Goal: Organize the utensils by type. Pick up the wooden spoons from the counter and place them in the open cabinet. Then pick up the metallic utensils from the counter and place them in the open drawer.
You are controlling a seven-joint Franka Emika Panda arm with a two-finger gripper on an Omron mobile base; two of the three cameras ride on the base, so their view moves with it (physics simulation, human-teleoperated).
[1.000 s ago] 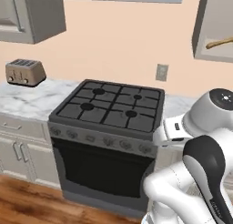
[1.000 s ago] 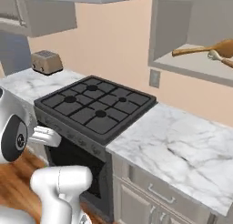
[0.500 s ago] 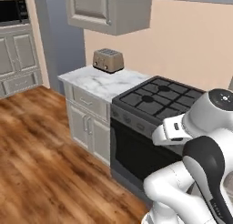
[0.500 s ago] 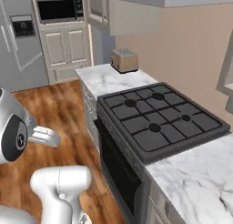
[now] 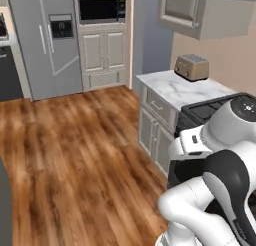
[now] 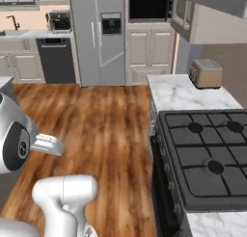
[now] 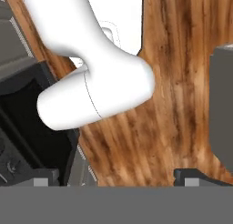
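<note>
Floorboards (image 6: 111, 135) of warm brown wood fill the left of both base views, running back to a grey fridge (image 6: 99, 36) and a wall microwave (image 6: 147, 8). Right of them the white marble counter (image 6: 181, 94) carries a toaster (image 6: 206, 73) near its far end, touching the black gas stove (image 6: 207, 156) on its near side. In the hand view the gripper (image 7: 116, 178) points down at the floor, its fingers (image 7: 42, 177) wide apart and holding nothing.

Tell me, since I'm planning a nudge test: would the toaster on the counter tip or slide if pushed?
The toaster looks squat and boxy with a wide base, so it would probably slide, not tip. Its smooth shell and the polished marble counter suggest little friction.
</note>
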